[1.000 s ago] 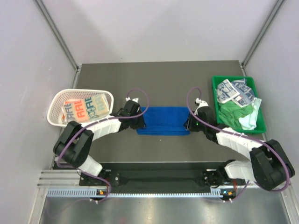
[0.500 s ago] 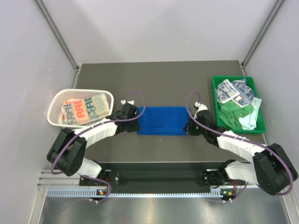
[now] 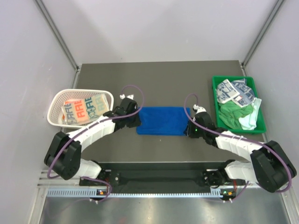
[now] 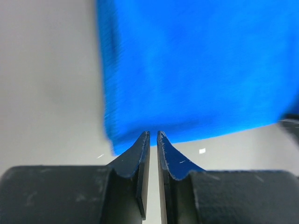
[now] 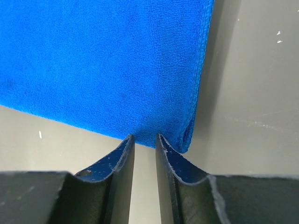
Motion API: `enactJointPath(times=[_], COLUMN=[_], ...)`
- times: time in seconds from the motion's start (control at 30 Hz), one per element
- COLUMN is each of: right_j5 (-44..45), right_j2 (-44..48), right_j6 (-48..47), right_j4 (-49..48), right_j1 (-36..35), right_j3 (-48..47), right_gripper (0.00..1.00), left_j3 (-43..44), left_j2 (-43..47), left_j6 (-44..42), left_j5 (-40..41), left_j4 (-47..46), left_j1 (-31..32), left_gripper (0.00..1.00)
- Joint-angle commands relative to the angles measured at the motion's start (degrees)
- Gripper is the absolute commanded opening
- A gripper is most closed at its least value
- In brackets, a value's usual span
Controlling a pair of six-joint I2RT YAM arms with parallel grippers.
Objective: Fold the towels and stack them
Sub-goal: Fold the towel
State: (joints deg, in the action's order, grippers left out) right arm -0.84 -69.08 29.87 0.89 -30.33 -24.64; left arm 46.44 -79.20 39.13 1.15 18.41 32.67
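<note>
A royal blue towel (image 3: 161, 120) lies folded into a flat rectangle at the middle of the table. My left gripper (image 3: 135, 118) is at its left end. In the left wrist view the left gripper (image 4: 153, 134) shows only a thin slit between the jaws, with nothing in it, and the tips meet the towel's (image 4: 196, 70) edge. My right gripper (image 3: 188, 129) is at the towel's right near corner. It (image 5: 144, 136) is open and empty, its tips just short of the towel's (image 5: 103, 60) folded edge. More towels lie in the basket and the tray.
A white mesh basket (image 3: 55, 101) at the left holds a folded orange-teal printed towel (image 3: 84, 109). A green tray (image 3: 215, 95) at the right holds blue-grey printed towels (image 3: 233, 91), a bright green one (image 3: 232, 113) and a pale one (image 3: 250, 119).
The doubled band along the blue towel's near edge is gone and the towel now lies flat. The left gripper shifted slightly left and away. The right jaws narrowed a little.
</note>
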Motion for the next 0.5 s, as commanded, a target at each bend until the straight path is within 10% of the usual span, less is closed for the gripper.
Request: enactJointPath(times=[0.0,0.47], right_j5=[0.6,5.0], right_j2=[0.6,2.5], right_j6=[0.7,-0.5], right_j4=[0.6,6.2], right_j1=[-1.1,-1.3], right_j3=[-0.4,-8.2], right_gripper=[0.24,0.27], left_j3=[4.9,-1.3], left_j2=[-2.3,-9.5], left_j6=[0.3,0.3], left_j5=[-3.8,2.6], left_j4=[-2.6,-0.4], left_j1=[0.1,0.2], left_gripper=[0.17,0.24])
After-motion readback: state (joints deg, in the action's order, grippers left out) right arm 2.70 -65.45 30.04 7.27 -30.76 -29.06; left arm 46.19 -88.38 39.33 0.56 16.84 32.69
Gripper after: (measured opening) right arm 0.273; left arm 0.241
